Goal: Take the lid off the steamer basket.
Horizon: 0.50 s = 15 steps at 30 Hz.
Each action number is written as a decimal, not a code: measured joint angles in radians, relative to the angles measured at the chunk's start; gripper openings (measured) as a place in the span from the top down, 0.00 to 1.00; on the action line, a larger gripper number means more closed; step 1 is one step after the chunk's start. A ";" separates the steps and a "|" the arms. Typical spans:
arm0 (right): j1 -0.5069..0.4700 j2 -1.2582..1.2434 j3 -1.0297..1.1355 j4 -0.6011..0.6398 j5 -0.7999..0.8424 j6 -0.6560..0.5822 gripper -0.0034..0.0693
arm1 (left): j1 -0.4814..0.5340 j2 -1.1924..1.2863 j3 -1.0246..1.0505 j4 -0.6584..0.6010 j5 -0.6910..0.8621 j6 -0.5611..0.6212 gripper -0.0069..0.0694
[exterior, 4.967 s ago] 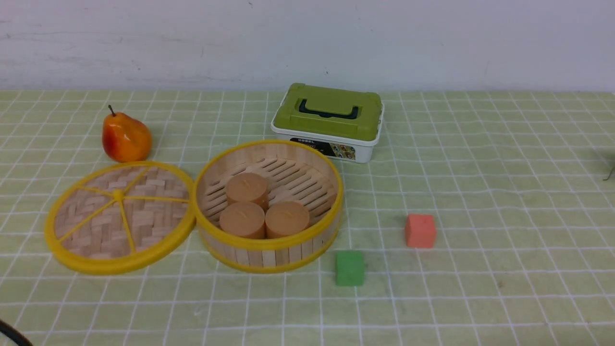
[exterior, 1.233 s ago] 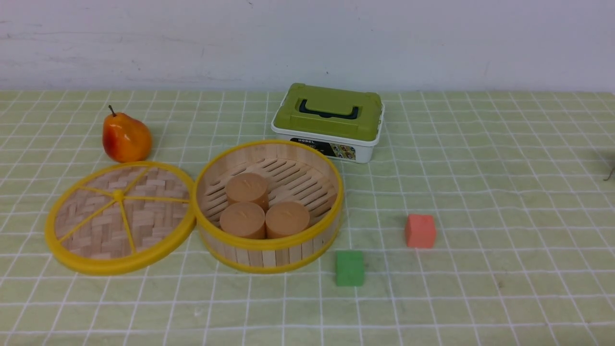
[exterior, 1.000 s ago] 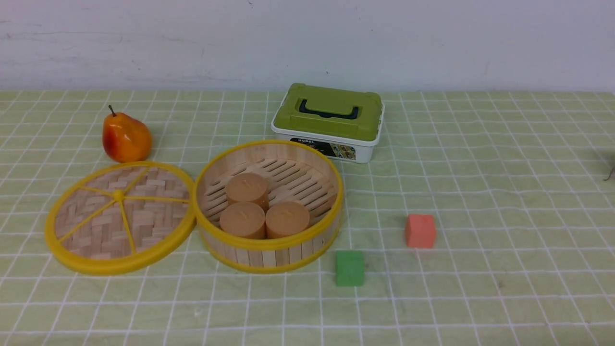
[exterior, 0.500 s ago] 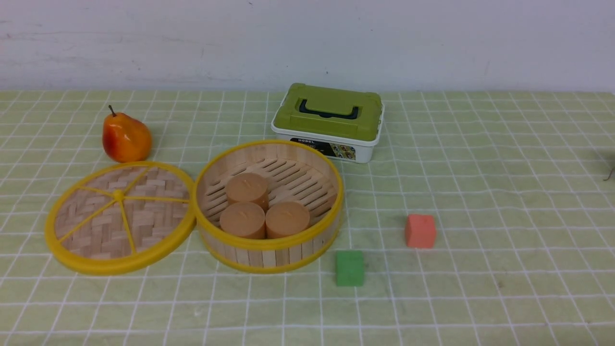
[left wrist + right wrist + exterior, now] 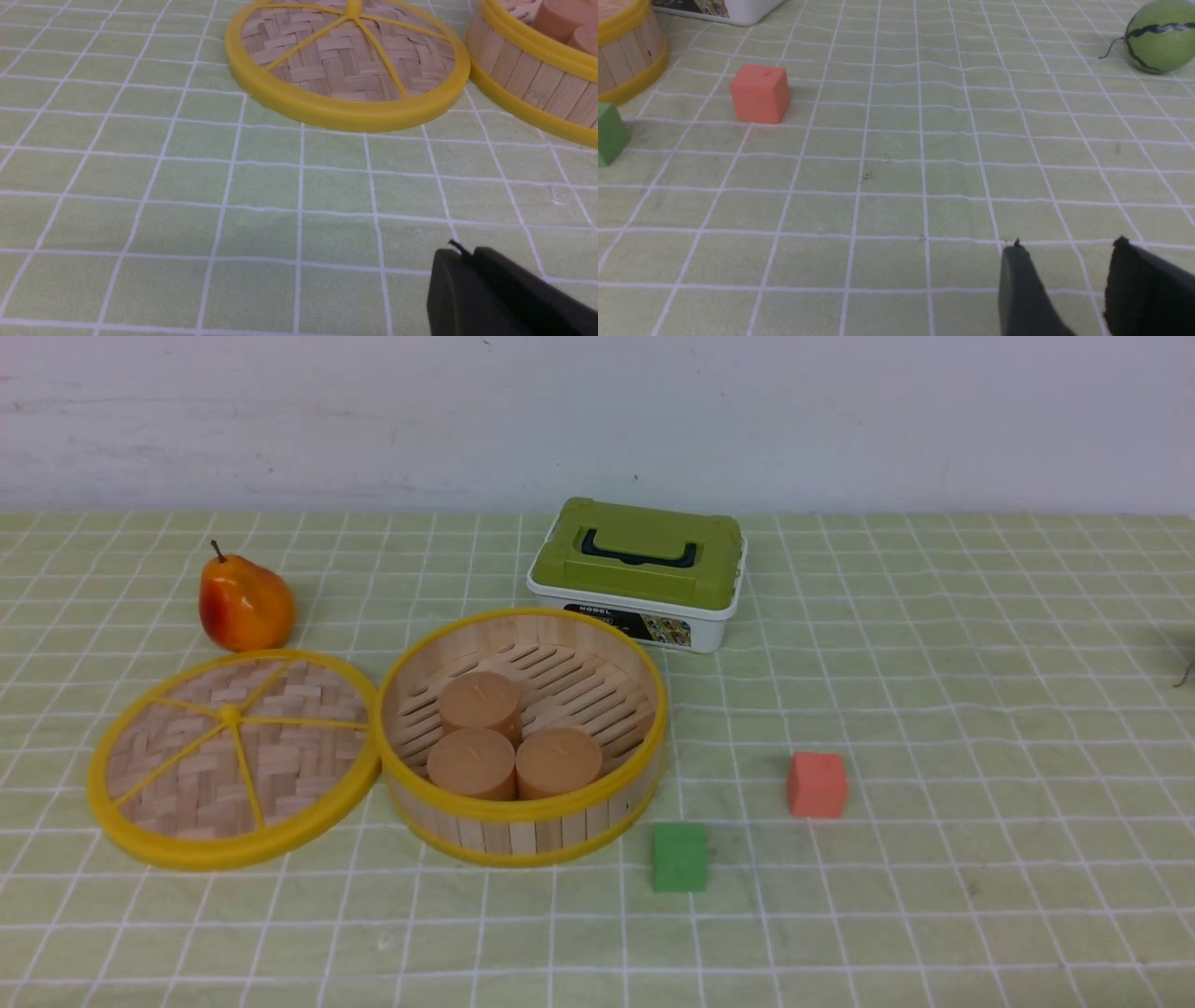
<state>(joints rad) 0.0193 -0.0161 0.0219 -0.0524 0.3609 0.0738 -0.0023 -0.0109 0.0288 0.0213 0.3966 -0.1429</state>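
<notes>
The woven lid (image 5: 233,758) with yellow rim and spokes lies flat on the cloth, touching the left side of the steamer basket (image 5: 523,826). The basket stands open and holds three tan cylinders (image 5: 481,705). In the left wrist view the lid (image 5: 348,70) and the basket's wall (image 5: 528,79) lie ahead of my left gripper (image 5: 462,254), whose fingers are pressed together and hold nothing. My right gripper (image 5: 1069,245) is open and empty over bare cloth. Neither gripper shows in the front view.
A pear (image 5: 245,604) stands behind the lid. A white box with a green lid (image 5: 639,571) stands behind the basket. A green cube (image 5: 680,857) and a red cube (image 5: 816,784) lie right of the basket. A small watermelon (image 5: 1160,35) lies far right.
A dark cable at the bottom left corner five seconds ago is gone from the front view. Nothing else has moved.
</notes>
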 joint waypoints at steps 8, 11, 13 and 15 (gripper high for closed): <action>0.000 0.000 0.000 0.000 0.000 0.000 0.62 | 0.000 0.000 0.000 0.000 0.000 0.000 0.86; 0.000 0.000 0.000 0.000 0.000 0.000 0.62 | 0.000 0.000 0.000 0.000 0.000 0.000 0.86; 0.000 0.000 0.000 0.000 0.000 0.000 0.62 | 0.000 0.000 0.000 0.000 0.000 0.000 0.86; 0.000 0.000 0.000 0.000 0.000 0.000 0.62 | 0.000 0.000 0.000 0.000 0.000 0.000 0.86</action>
<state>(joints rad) 0.0193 -0.0161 0.0219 -0.0524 0.3609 0.0738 -0.0023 -0.0109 0.0288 0.0213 0.3966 -0.1429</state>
